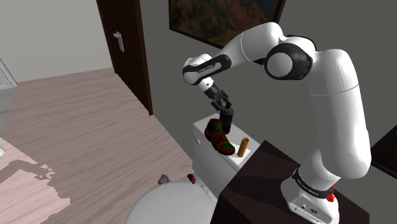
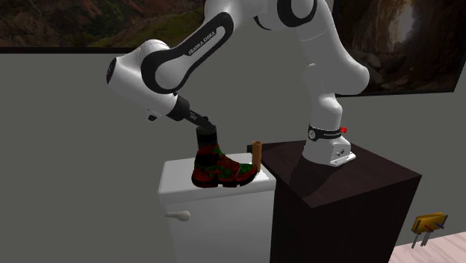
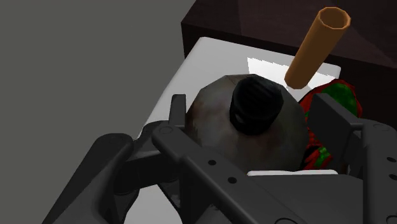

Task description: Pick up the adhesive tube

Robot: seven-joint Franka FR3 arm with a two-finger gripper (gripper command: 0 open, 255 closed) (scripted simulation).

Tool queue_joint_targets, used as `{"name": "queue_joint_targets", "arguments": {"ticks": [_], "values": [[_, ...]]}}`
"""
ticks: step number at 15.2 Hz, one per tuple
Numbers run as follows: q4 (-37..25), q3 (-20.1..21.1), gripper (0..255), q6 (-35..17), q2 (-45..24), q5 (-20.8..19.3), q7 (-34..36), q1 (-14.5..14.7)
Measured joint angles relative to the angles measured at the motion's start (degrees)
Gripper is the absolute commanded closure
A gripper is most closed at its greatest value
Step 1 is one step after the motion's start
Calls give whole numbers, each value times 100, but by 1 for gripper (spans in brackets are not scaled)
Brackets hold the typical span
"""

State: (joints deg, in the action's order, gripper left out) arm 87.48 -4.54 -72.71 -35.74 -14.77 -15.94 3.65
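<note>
A grey, rounded tube with a black cap (image 3: 213, 130) sits between my gripper's (image 3: 254, 114) two black fingers, which stand open around it. In the shoulder view it shows as a dark object (image 1: 227, 118) standing on the white tank under the gripper (image 1: 223, 105), just behind a red-and-green boot (image 1: 218, 135). The boot hides its lower end. In the second exterior view the gripper (image 2: 203, 128) is right over the boot (image 2: 218, 169).
An orange-brown cylinder (image 1: 243, 147) stands upright on the tank beside the boot, close to the dark stand (image 1: 267, 184). A white toilet lid (image 1: 165, 203) lies below the tank. The grey wall is right behind, and a dark door (image 1: 130, 44) is farther off.
</note>
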Motion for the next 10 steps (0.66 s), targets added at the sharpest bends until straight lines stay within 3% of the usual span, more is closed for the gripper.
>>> {"name": "queue_joint_targets", "arguments": {"ticks": [10], "values": [[-243,-19,255,554,328,-58,-148,36]]}}
